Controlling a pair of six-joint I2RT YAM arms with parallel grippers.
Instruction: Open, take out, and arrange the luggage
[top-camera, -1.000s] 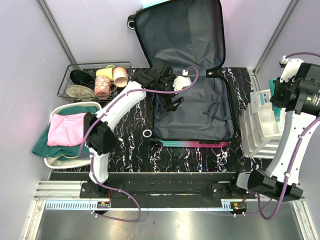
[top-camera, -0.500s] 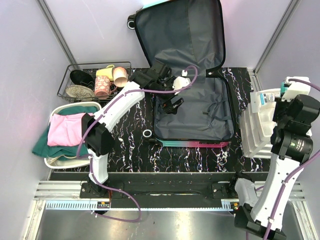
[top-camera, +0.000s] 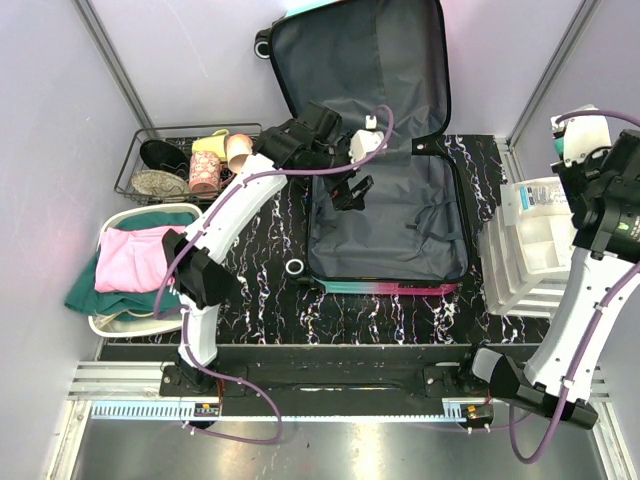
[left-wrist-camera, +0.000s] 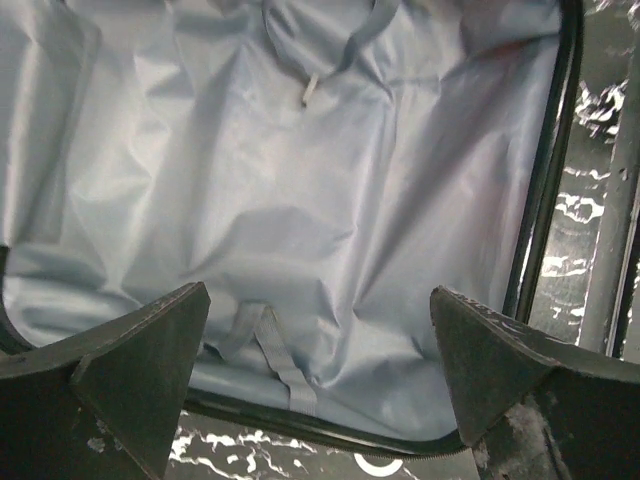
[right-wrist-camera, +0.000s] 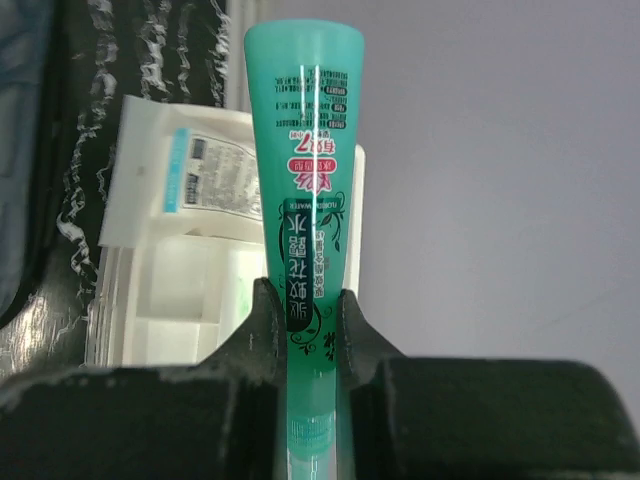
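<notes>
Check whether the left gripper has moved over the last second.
Yes. The left gripper has shifted slightly away from the arm bases, toward the raised lid of the luggage, which itself has not moved.

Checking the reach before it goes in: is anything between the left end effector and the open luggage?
Nothing visible does. The left end effector hangs open over the luggage, with only its bare grey lining showing below.

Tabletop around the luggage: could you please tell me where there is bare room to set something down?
The table's near strip, in front of the luggage, is free; so is the luggage's lower half. The wire basket, laundry tub and drawer organizer crowd both sides.
</notes>
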